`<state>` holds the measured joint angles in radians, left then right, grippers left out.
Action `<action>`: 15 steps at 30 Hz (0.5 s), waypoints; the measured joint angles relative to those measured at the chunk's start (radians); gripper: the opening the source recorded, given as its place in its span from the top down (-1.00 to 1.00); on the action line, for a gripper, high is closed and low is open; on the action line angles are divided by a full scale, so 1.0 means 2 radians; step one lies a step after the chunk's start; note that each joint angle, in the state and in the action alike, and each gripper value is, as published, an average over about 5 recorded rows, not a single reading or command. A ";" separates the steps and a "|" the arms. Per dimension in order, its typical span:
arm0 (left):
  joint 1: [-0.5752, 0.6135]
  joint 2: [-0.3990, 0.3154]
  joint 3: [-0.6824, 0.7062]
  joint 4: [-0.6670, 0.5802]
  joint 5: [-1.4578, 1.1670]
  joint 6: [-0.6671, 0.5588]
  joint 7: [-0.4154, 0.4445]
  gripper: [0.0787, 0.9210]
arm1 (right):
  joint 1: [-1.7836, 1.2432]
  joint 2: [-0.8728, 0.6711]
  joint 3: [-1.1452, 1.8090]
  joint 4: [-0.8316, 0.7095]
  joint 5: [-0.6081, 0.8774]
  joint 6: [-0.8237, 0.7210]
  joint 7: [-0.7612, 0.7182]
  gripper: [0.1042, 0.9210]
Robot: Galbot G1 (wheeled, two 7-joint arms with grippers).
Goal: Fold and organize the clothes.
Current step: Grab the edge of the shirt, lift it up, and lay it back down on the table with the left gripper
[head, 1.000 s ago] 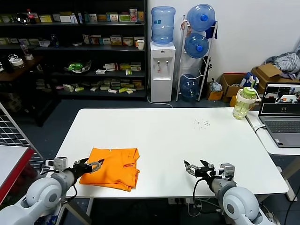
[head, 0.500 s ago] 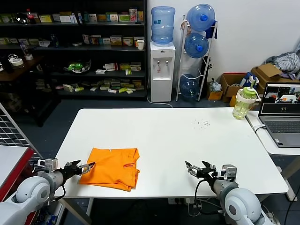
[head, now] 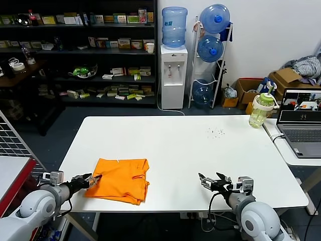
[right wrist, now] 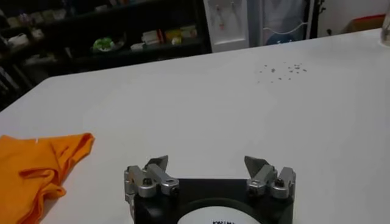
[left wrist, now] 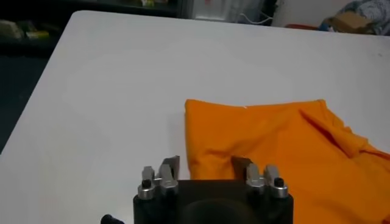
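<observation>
The bright orange T-shirt [head: 120, 179] lies folded into a rough rectangle near the front left of the white table [head: 190, 145]. It also shows in the left wrist view [left wrist: 286, 146] and at the edge of the right wrist view [right wrist: 36, 167]. My left gripper [head: 90, 179] is open at the shirt's near left edge, its fingers [left wrist: 170, 165] straddling the shirt's corner, low over the table. My right gripper [head: 210, 182] is open and empty near the table's front edge, well to the right of the shirt; its fingertips [right wrist: 157, 163] hover over bare table.
A green-lidded bottle [head: 262, 110] and a laptop [head: 300, 125] stand at the right. Small dark crumbs [head: 215, 132] lie on the far right of the table. Shelves, a water dispenser [head: 173, 75] and water jugs stand behind.
My left gripper moved down and a little to the left, and now sits at the shirt's left edge. The right gripper barely moved.
</observation>
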<state>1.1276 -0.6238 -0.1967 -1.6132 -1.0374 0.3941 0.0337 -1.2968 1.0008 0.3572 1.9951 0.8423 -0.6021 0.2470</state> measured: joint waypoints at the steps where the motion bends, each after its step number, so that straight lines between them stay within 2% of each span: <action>1: 0.000 -0.001 0.000 0.000 0.000 0.000 0.000 -0.12 | 0.000 0.000 0.000 0.000 0.000 0.000 0.000 -0.76; 15: 0.010 -0.010 -0.012 -0.020 -0.015 -0.001 -0.015 0.84 | -0.001 0.003 0.000 -0.003 -0.001 0.003 -0.001 -0.76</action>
<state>1.1478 -0.6444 -0.2197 -1.6532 -1.0675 0.3912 0.0046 -1.2978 1.0070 0.3566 1.9888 0.8409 -0.5968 0.2446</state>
